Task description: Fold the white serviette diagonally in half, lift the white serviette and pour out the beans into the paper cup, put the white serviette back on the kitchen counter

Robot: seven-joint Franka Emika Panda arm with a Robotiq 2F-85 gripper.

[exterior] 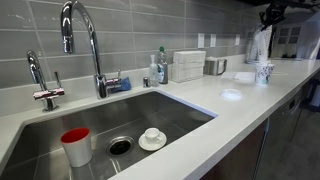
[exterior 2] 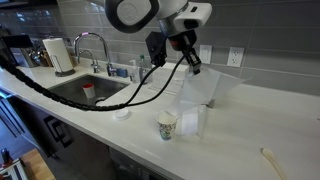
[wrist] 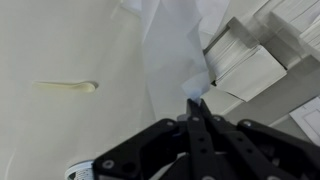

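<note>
Kitchen scene: glossy white worktop (exterior 2: 250,128) before grey wall tiles, with a steel sink (exterior: 30,140) set into it.

1. Pincer (wrist: 197,103): black fingers pressed together, pinching one edge of the white serviette (wrist: 170,45). In an exterior view it is raised well above the worktop (exterior 2: 192,66).
2. White serviette (exterior 2: 203,92): lifted off the worktop, hanging loose and creased below the pincer.
3. Paper cup (exterior 2: 167,124): upright on the worktop, near the front edge, just below and left of the serviette's lower end in this view. Whether they touch cannot be told. Contents not visible. It also shows at the far right (exterior: 264,72).
4. White boxy blocks (wrist: 245,62): stacked, just right of the serviette in the wrist view.
5. Pale slender object (wrist: 65,86): lying flat on the worktop, well left of the serviette in the wrist view. Its kind is unclear.
6. Small round white disc (exterior 2: 122,114): flat on the worktop, between the paper cup and the sink.
7. Sink contents: red-topped cup (exterior: 76,145), upright, and a white saucer with small cup (exterior: 152,139) right of the drain.
8. Tall chrome tap (exterior: 90,45): behind the sink.
9. Paper towel roll (exterior 2: 62,55): upright, far left by the wall.
</note>
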